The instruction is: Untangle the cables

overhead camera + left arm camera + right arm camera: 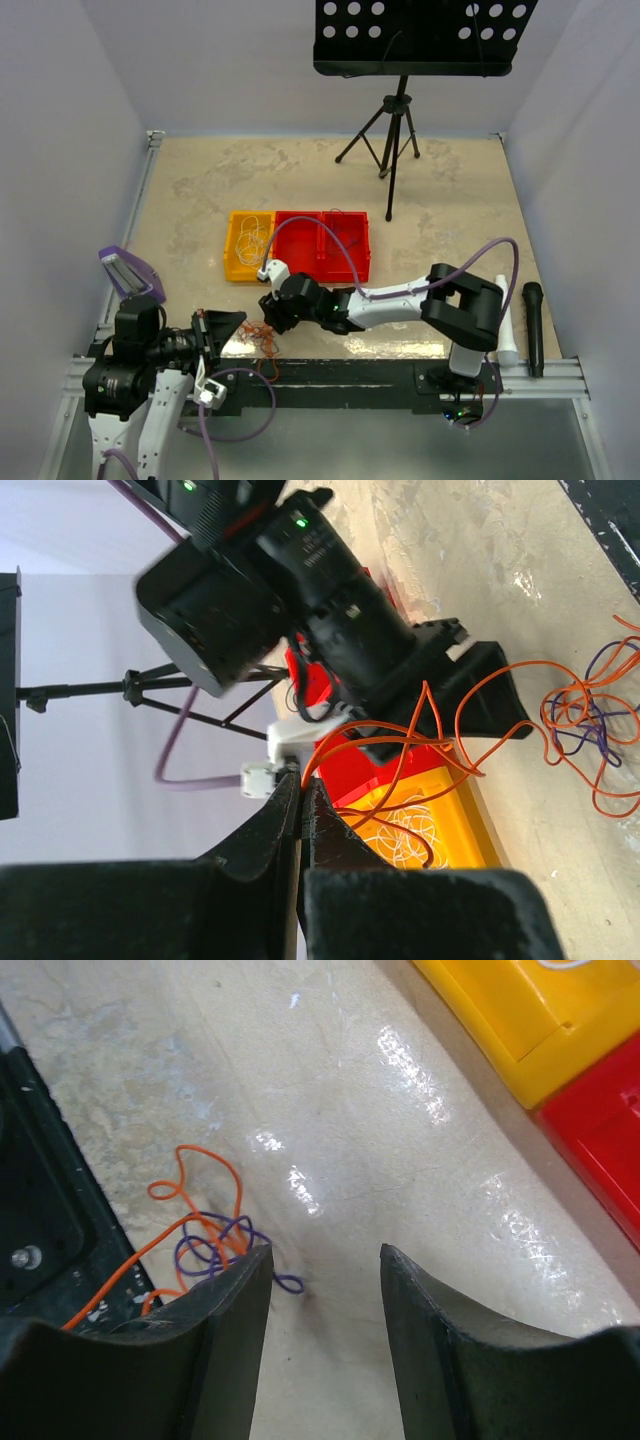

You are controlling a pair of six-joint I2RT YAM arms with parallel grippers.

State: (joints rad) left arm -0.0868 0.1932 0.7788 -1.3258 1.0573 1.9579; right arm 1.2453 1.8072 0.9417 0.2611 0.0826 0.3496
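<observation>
While the left gripper (302, 785) pinches one orange strand tight, the cables (590, 720) lie knotted, orange with purple, on the table (400, 1160) near its front edge. The right gripper (325, 1255) hovers partly open beside them. The step looks like pulling strands apart, so next it should catch a purple loop.

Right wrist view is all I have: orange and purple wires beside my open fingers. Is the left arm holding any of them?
Observer: Yes. The left gripper is shut on an orange strand of the cables.
Operator: Where does the tangle lie overall?
Observer: From above, it lies by the near edge of the table, between the left gripper and the right gripper.
Operator: Anything in the yellow bin?
Observer: The yellow bin holds loops of thin white wire.
</observation>
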